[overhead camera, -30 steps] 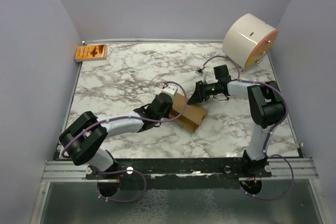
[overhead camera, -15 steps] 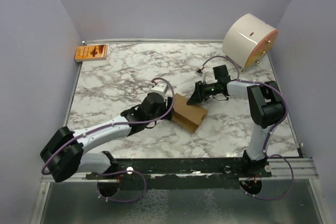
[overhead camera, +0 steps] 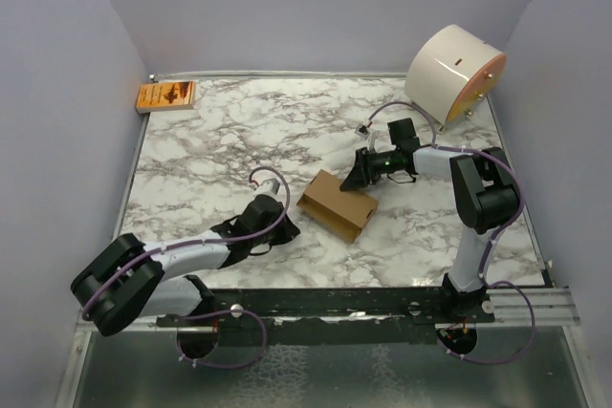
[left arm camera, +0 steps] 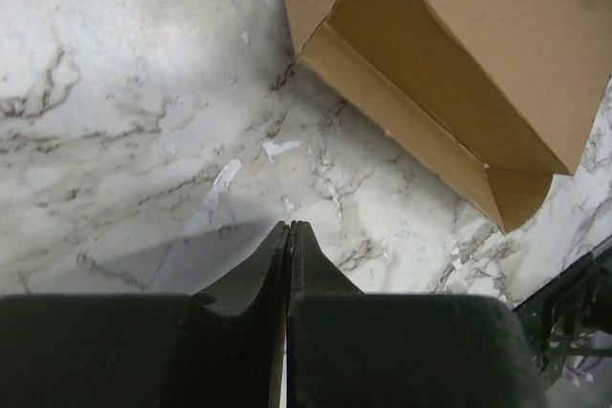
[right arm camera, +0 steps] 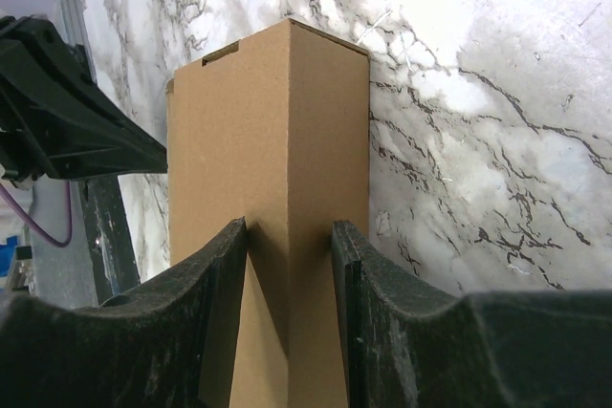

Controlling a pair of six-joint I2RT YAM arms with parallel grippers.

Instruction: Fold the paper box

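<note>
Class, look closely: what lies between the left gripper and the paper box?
Only bare marble table separates the shut left gripper from the paper box; the left wrist view shows it.

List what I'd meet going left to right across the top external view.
packet → left tool → box → cylinder

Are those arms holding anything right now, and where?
The right arm's jaws pinch the plain brown cardboard box at one end, astride a corner edge; left jaws empty.
</note>
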